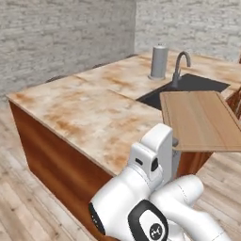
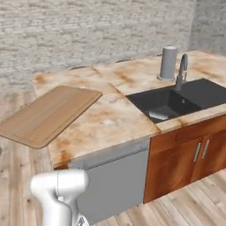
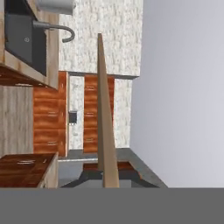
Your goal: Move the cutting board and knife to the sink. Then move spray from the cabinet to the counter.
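**Board held edge-on in the jaws, in the air beside the sink**

The jaws are closed narrow on the board [image 3: 106, 131]; in the hand view it rises straight up from them as a thin wooden strip, seen edge-on. In the left base view the board [image 1: 200, 120] floats flat and level above the near edge of the desk [image 1: 89, 113], its far end reaching over the near corner of the sink [image 1: 188, 84]. In the right base view the same board [image 2: 48, 114] hangs over the left end of the desk [image 2: 110, 119], partly past its edge and clear of the surface, well apart from the sink [image 2: 176, 101].

Beyond the board's far end, the tap [image 1: 180, 66] stands at the back rim of the sink, and a grey canister [image 1: 159, 61] stands upright just beside the tap on the desk. In the hand view, the sink [image 3: 26, 39] and tap [image 3: 59, 31] lie to the upper left of the jaws, with the canister [image 3: 57, 5] at the top edge.

Below the sink, reddish cupboard doors [image 2: 190, 154] carry short silver handles, and a grey panel [image 2: 114, 181] sits just beside them.
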{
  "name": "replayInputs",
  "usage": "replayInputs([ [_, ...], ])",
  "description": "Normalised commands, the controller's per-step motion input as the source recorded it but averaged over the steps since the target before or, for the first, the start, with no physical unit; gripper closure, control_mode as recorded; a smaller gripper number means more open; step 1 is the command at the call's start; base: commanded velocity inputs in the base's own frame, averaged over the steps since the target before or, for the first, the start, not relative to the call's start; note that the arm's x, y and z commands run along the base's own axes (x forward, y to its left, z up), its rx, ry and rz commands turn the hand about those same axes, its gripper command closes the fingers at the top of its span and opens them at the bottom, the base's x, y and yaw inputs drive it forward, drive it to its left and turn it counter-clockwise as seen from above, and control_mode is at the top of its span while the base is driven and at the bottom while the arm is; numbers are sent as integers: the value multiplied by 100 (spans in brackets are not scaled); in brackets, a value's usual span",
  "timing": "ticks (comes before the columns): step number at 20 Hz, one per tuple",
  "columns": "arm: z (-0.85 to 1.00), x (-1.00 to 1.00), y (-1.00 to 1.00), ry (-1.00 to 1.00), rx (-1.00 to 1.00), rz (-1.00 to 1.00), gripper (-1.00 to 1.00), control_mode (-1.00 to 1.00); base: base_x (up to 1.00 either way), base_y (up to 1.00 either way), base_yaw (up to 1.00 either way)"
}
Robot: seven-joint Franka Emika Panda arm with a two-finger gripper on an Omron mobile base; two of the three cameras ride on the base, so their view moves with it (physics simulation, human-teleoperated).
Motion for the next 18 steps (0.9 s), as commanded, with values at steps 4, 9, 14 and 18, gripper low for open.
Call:
replayInputs([
  [4, 0, 0, 0, 0, 0, 0, 100, 100, 5, -78, 63],
  [9, 0, 0, 0, 0, 0, 0, 100, 100, 0, -89, 50],
  [14, 0, 0, 0, 0, 0, 0, 100, 100, -3, -100, 49],
  [18, 0, 0, 0, 0, 0, 0, 100, 100, -1, -100, 35],
])
